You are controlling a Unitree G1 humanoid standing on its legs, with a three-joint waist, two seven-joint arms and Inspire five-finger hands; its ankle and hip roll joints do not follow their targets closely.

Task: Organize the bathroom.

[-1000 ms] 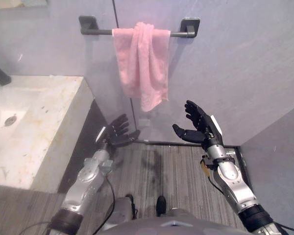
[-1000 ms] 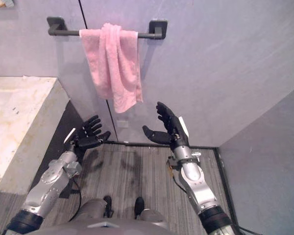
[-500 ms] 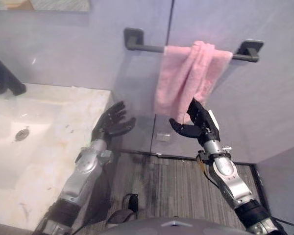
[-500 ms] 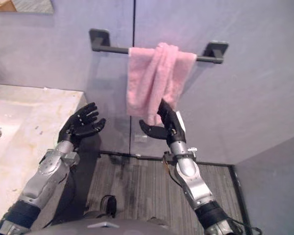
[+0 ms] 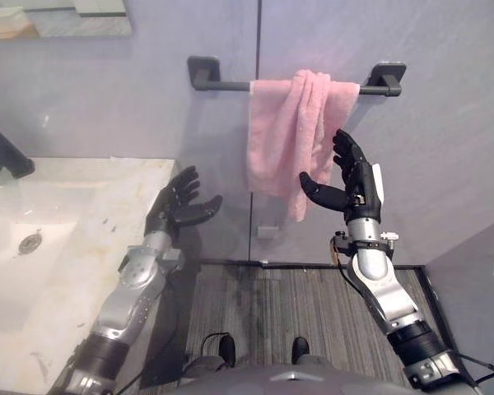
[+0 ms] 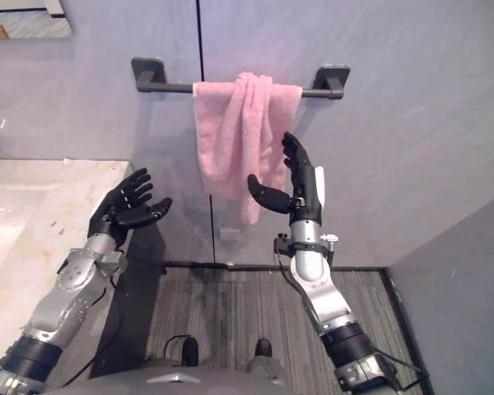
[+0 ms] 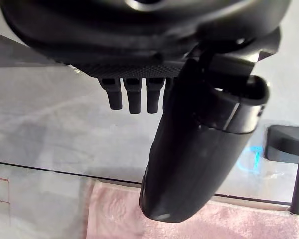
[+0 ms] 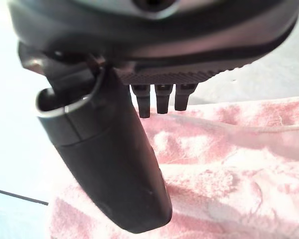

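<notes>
A pink towel [image 5: 292, 136] hangs bunched over a dark wall bar [image 5: 230, 85], near the bar's middle. My right hand [image 5: 350, 177] is raised just in front of the towel's lower right part, open, thumb spread toward the cloth, holding nothing. The same towel [image 8: 229, 164] fills the space past the fingers [image 8: 162, 97] in the right wrist view. My left hand [image 5: 177, 204] is open too, held up beside the counter's corner, left of the towel and apart from it. The towel [image 7: 114, 219] and bar bracket [image 7: 289, 144] also show beyond the left hand.
A pale stone counter [image 5: 107, 239] with a sunken sink and drain [image 5: 29, 243] takes up the left side. A dark tap [image 5: 4, 152] stands at its back. Grey walls meet a striped grey floor [image 5: 288, 304]; a mirror edge [image 5: 58, 16] sits upper left.
The camera has shifted between frames. My right hand has risen from below the towel to level with its lower part. The left hand has lifted up beside the counter.
</notes>
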